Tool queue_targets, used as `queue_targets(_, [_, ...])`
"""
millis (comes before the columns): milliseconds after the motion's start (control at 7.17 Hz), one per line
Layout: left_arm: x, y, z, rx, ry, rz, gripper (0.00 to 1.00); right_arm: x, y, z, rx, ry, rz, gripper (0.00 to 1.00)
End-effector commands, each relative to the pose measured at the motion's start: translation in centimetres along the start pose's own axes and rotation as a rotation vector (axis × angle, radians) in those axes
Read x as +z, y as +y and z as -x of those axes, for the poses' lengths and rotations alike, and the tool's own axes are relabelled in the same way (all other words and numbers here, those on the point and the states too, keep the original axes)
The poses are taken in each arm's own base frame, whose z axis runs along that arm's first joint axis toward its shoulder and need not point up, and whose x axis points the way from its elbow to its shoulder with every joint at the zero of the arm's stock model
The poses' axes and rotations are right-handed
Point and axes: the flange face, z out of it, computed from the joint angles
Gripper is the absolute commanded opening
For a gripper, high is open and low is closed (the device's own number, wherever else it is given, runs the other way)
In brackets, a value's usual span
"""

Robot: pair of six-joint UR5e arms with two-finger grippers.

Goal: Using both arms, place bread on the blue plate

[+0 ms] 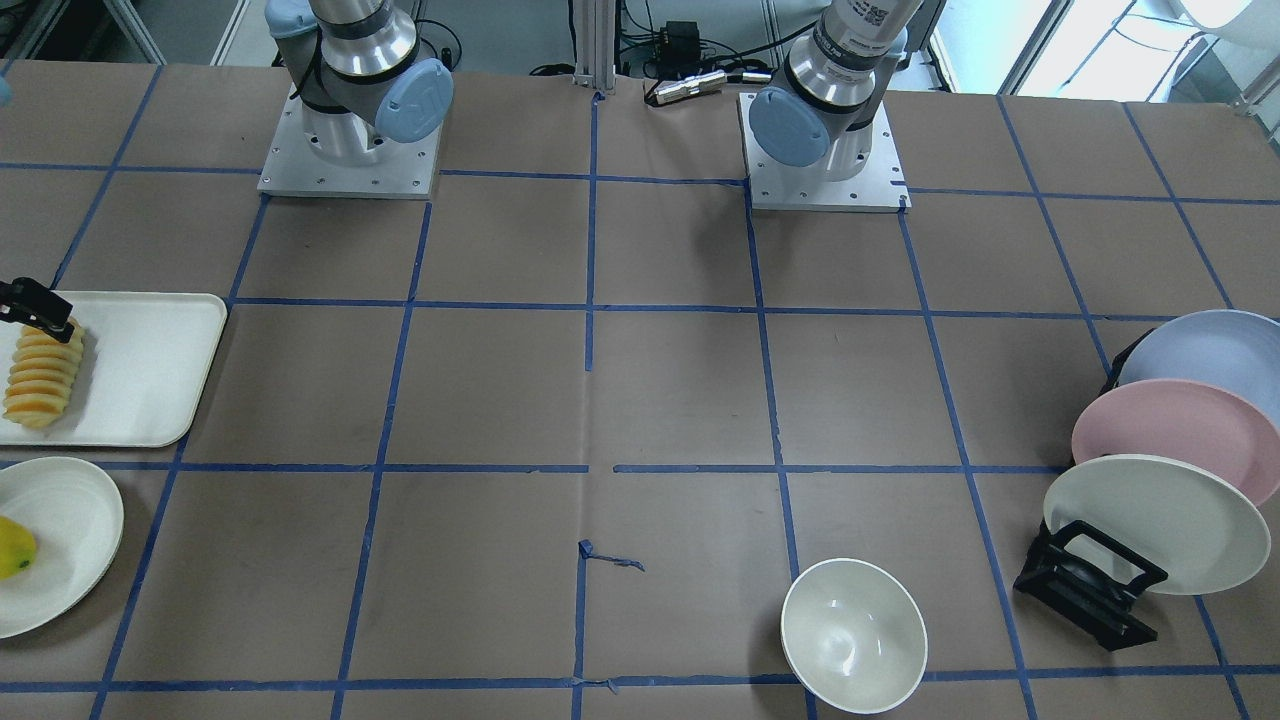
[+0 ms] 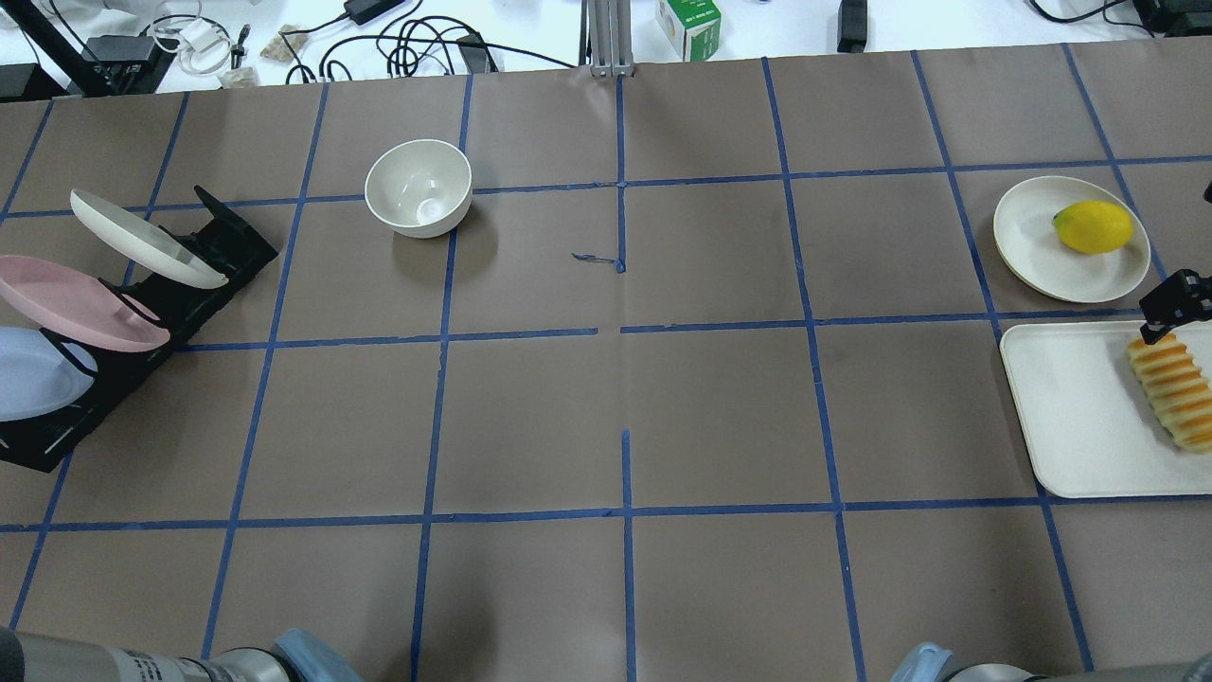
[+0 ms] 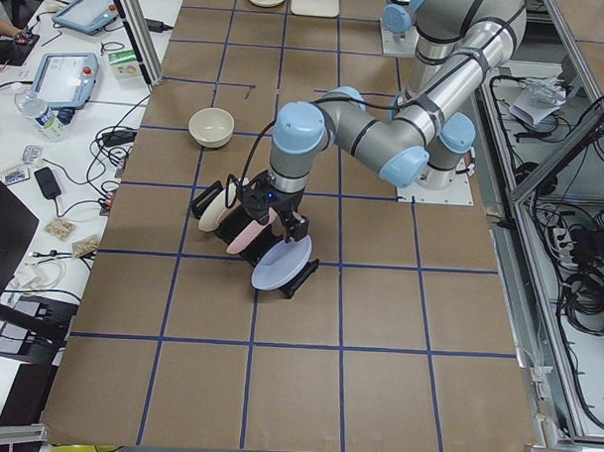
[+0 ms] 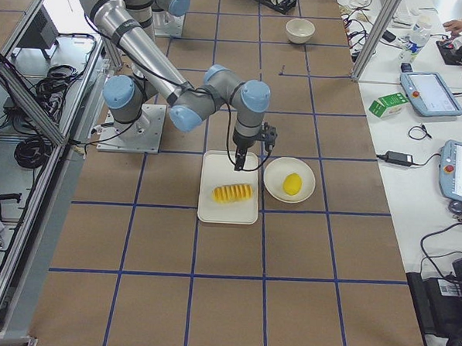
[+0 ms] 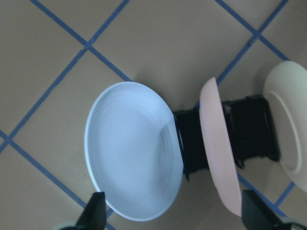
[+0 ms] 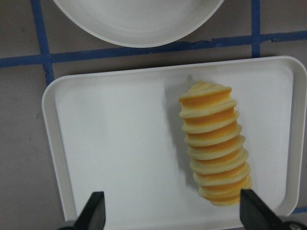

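Black fingertips (image 6: 97,211) of the right gripper (image 6: 173,213) frame the bottom of the right wrist view, spread wide and holding nothing. Beneath them the bread (image 6: 216,143) lies flat on a white tray (image 6: 120,143), closer to one fingertip than the other, with a small white plate (image 6: 139,19) just past the tray's edge. At the table's other end the left gripper (image 5: 173,213) hovers with its fingers equally wide apart and empty, over the blue plate (image 5: 129,167). That plate leans on edge in a black rack (image 5: 192,139), next to a pink plate (image 5: 218,143). The loaf looks light and soft – one ridged piece that would probably squash under a hard pinch and sag or part if lifted by one end. A gentle grip across its long sides at the middle seems safest. The plate looks stiff, smooth and likely slippery – its raised rim appears to be the only place to take hold.
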Motion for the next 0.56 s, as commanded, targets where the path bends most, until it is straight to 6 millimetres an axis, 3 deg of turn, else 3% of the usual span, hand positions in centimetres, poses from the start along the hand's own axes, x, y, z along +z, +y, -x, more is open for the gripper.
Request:
queue_targets(0, [6.2, -1.0, 2.0, -0.013, -0.074, 0.085, 0.99, 4.5, -1.4, -3.2, -0.029, 0.004, -0.009, 1.0])
queue_targets(279, [7.4, -0.3, 2.1, -0.014, -0.082, 0.136, 0.9, 6.2, -2.3, -4.0, -0.059, 0.03, -0.023, 1.0])
queue_targets(419, [7.7, -0.1, 2.8, -0.006, -0.173, 0.161, 0.9, 7.0, -2.5, -4.0, -0.06, 0.024, -0.014, 1.0])
